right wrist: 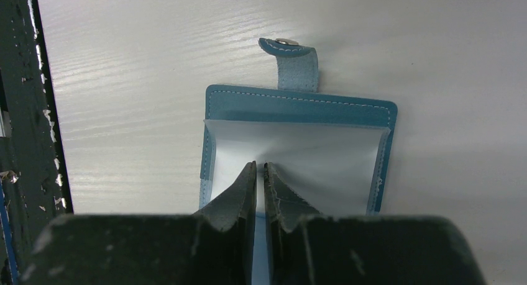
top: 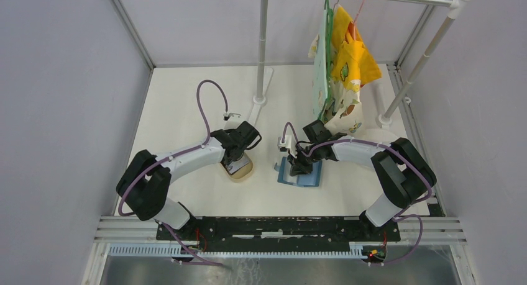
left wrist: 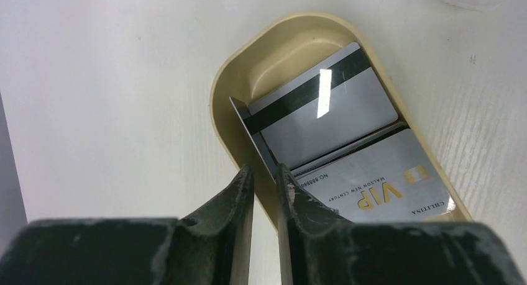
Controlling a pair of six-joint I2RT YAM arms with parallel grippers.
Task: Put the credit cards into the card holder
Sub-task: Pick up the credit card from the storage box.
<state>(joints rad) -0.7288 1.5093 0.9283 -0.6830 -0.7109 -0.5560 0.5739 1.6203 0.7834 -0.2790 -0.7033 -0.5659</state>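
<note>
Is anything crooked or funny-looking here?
Yes. In the tan tray, one card stands up on its edge, not yet pinched by the left gripper, while the other cards lie flat. The blue wallet lies open; nothing looks spilled or broken.

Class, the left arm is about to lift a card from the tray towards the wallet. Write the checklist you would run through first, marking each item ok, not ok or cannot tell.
1. Left pincer closed on the raised card: not ok, the card stands on edge but is not yet in the grip.
2. Only one card raised: ok, the VIP card and the striped card lie flat in the tan tray.
3. Card holder open: ok, its snap flap is folded back.
4. Right pincer holding the pale inner sleeve: ok, closed on it.
5. Pocket mouth gaping enough for a card: cannot tell.
</note>
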